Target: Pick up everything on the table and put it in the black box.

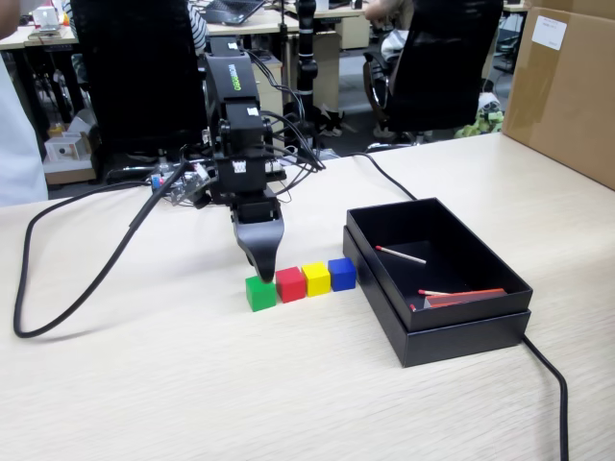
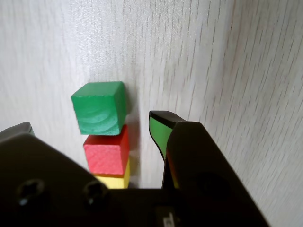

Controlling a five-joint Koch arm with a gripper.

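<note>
The tool (image 2: 90, 120) stands spread apart, holding nothing, its tips low over the green cube (image 2: 98, 108) at the left end of a touching row in the fixed view. Four cubes on the table (image 1: 192, 384): green, red (image 1: 290, 283), yellow (image 1: 316, 279), blue (image 1: 342, 274). One black box (image 1: 461, 331) lies just right of the blue cube, with two matchsticks (image 1: 401, 254) inside.

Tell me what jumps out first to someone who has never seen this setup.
A neat row of four cubes on the table: green cube, red cube, yellow cube and blue cube. The black gripper hangs right behind the green one, jaws open in the wrist view. To the right in the fixed view sits the black box, holding matchsticks but no cubes.
</note>
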